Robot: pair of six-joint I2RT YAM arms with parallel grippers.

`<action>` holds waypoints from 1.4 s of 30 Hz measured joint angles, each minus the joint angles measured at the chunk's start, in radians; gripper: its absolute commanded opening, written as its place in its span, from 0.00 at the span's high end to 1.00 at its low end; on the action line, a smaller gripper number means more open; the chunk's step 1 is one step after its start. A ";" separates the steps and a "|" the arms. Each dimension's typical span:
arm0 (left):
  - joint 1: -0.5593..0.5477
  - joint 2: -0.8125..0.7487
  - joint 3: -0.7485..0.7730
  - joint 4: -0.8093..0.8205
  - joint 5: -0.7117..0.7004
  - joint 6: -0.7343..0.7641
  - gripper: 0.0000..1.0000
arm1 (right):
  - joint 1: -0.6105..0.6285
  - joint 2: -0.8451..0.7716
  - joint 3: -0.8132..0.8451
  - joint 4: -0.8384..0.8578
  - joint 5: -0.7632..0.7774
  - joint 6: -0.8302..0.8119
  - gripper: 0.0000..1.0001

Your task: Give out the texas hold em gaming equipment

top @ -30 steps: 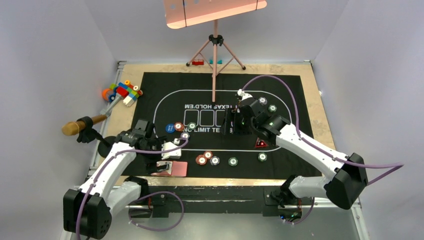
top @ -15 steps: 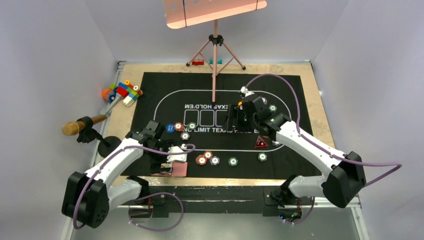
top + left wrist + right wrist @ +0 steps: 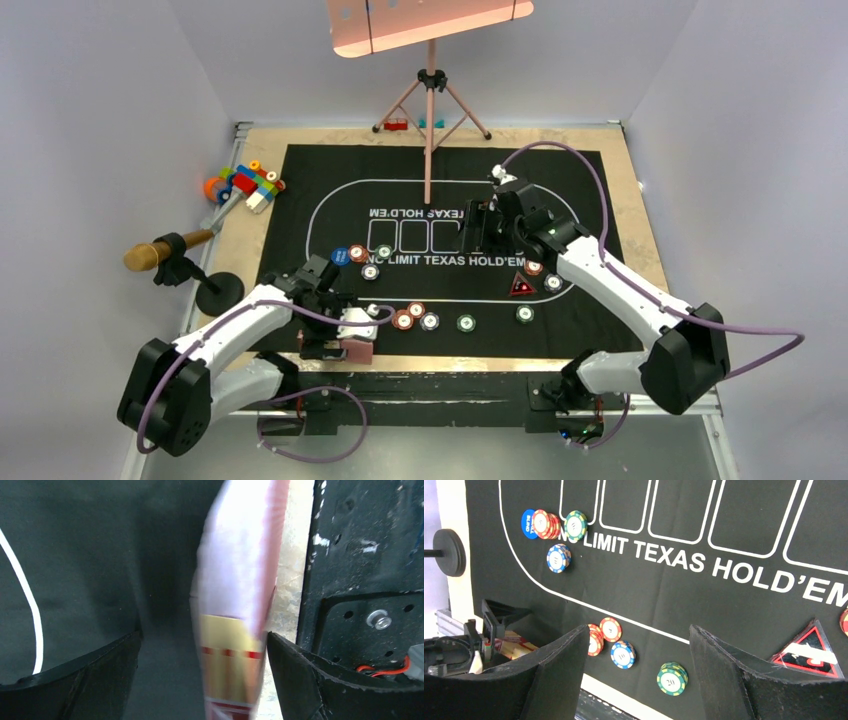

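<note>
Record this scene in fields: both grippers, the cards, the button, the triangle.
left gripper: open, one finger on either side of the card pack
card pack: pink, blurred, at the near edge of the mat
right gripper: open, empty, held above the mat
blue button: on the mat, beside the red chips
triangle: flat on the mat, right side

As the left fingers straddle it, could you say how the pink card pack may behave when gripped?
The pink card pack seems tilted on edge between the open left fingers, so it may topple. Its shiny face could slip.
</note>
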 measured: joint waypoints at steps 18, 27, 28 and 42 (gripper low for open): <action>-0.008 0.058 0.181 -0.015 -0.056 -0.095 0.00 | -0.001 0.029 0.002 0.013 -0.045 -0.012 0.26; -0.008 0.037 0.171 -0.048 -0.010 -0.054 0.00 | -0.001 0.029 0.002 0.014 -0.046 -0.019 0.27; -0.008 0.036 0.165 -0.050 -0.008 -0.041 0.00 | -0.001 0.029 0.002 0.014 -0.046 -0.019 0.27; -0.008 0.151 0.122 0.024 -0.010 0.147 0.00 | -0.001 0.029 0.002 0.020 -0.049 -0.019 0.29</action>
